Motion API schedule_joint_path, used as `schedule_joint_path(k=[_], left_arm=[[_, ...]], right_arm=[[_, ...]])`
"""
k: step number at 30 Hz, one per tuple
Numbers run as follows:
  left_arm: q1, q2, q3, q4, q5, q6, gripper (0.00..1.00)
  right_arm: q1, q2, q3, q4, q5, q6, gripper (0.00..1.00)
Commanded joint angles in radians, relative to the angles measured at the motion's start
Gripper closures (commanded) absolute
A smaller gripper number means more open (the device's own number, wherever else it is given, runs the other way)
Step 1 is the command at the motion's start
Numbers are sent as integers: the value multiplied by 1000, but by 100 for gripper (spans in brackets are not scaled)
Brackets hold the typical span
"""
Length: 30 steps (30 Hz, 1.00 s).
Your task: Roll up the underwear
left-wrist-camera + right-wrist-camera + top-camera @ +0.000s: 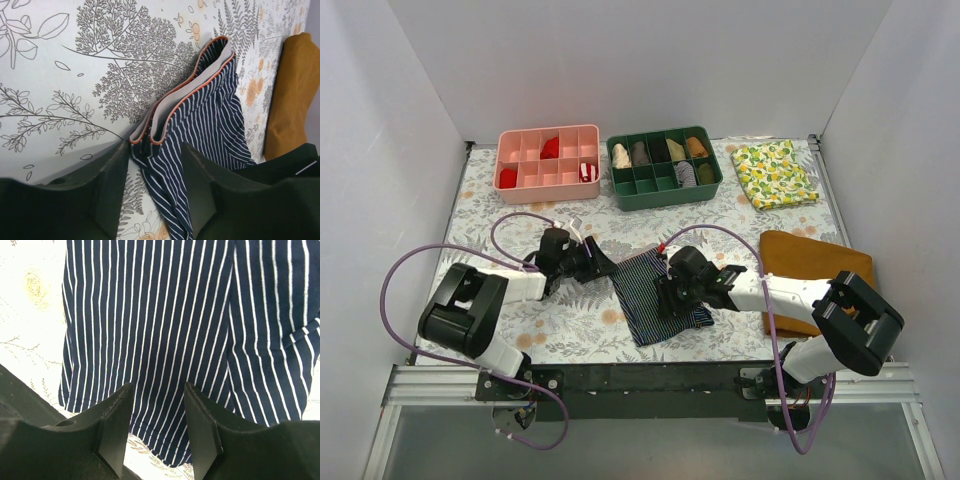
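Much of the underwear [638, 300] is covered from above. It lies on the worktop [570, 335] between the two arms, near the front edge, and the right arm crosses its right side, so we cannot make out that edge. The right claw [667, 293] sits over the cloth there. Its own camera shows its fingers [117, 425] spread, with flat striped fabric beyond them and nothing caught in the gap, though the garment runs off the top of that picture. The left claw [603, 264] is at the garment's upper left corner. Up close, the folded orange-edged waistband [180, 100] stands between its fingers [112, 185], but we cannot tell whether they grip it or only flank it. A mustard cloth [815, 265] to the right is partly under the right arm. The worktop wears a pale sheet printed with leaves and flowers. At the back stand a pink tray [548, 131] and a green tray [665, 197] holding rolled items too small to name, and a lemon-print cloth [775, 173]. Plain white walls [620, 60] close three sides.
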Motion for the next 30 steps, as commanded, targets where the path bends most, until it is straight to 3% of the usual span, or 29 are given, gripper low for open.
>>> schedule_joint_path(k=[1, 2, 11, 14, 18, 23, 27, 30], left_arm=[[2, 62, 4, -49, -23, 16, 61], [2, 76, 12, -60, -23, 22, 66], [2, 55, 29, -95, -44, 19, 80], [2, 59, 53, -123, -43, 28, 90], [2, 68, 86, -149, -37, 37, 94], [2, 75, 112, -157, -18, 36, 91], [2, 75, 118, -155, -17, 33, 70], [2, 84, 119, -154, -11, 31, 66]], right_arm=[[6, 2, 35, -9, 4, 0, 46], [4, -1, 34, -9, 4, 1, 47], [6, -8, 22, 2, -9, 12, 46], [6, -9, 22, 2, -12, 8, 46], [10, -34, 28, 8, -11, -3, 43], [15, -51, 34, 2, -3, -5, 42], [18, -38, 38, -1, -8, -5, 42], [21, -35, 36, 0, -9, -5, 42]])
